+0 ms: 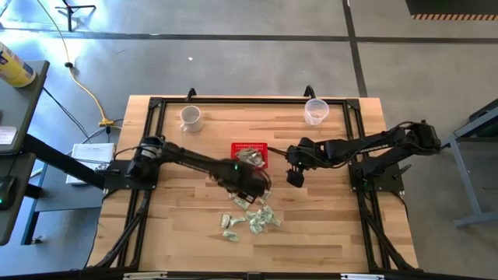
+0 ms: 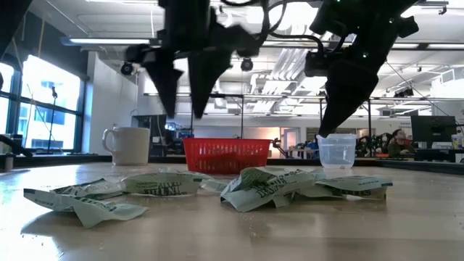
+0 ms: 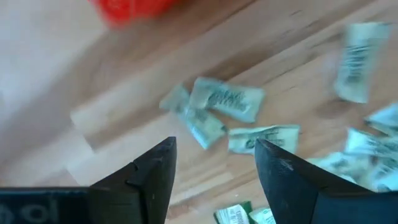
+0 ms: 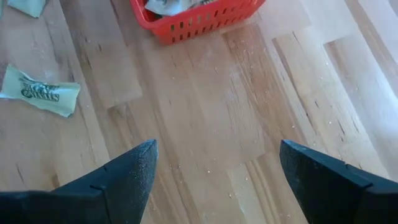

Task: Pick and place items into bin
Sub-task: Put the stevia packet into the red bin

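While both claws hang spread, empty, red basket (image 1: 250, 154) long axis runs across table, wrappers (image 1: 250, 220) scattered.

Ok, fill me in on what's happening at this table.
Two robot arms are clearing small green-and-white wrappers off a wooden table into a red basket, which already holds a few. The left gripper hangs open and empty above the loose pile, between the pile and the basket. The right gripper hangs open over bare wood beside the basket. A white mug and a clear cup stand at the far edge.
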